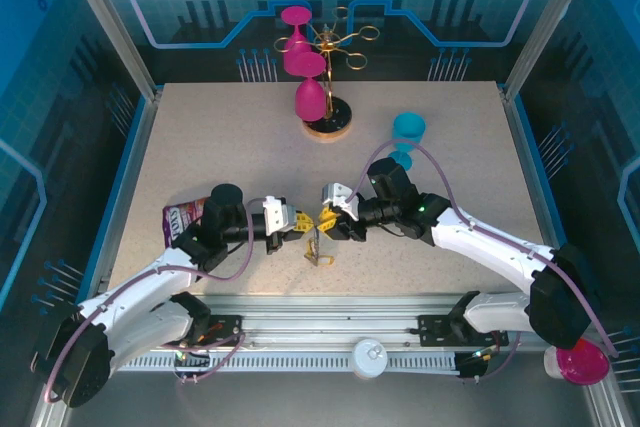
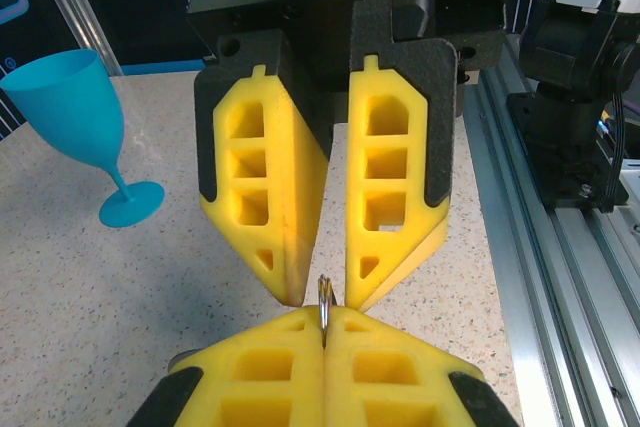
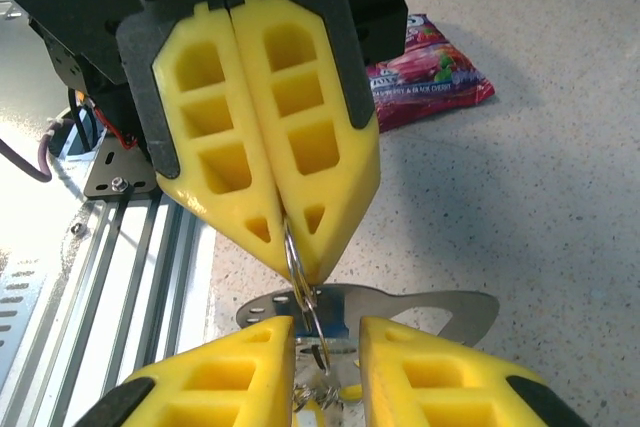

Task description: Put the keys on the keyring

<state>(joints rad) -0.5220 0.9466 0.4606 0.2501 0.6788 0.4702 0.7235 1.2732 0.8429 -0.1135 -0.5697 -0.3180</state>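
Observation:
My left gripper [image 2: 324,319] is shut on a thin silver wire ring [image 2: 324,297] of the keyring, whose edge sticks up between its pads. From the right wrist, that ring [image 3: 300,267] hangs out of the left gripper [image 3: 297,262] over the keyring's flat grey metal loop [image 3: 440,309]. Small yellow key parts [image 3: 347,393] show low down. My right gripper [image 3: 326,342] is open, its fingertips on either side of the ring. From above, the two grippers [image 1: 296,225] [image 1: 330,217] meet tip to tip with the keys [image 1: 320,255] dangling below.
A purple snack bag [image 1: 183,217] lies left of the left arm. A blue goblet [image 1: 408,132] stands behind the right arm. Pink goblets [image 1: 310,97] and a gold wire rack [image 1: 345,42] are at the back. The aluminium rail [image 1: 330,312] runs along the near edge.

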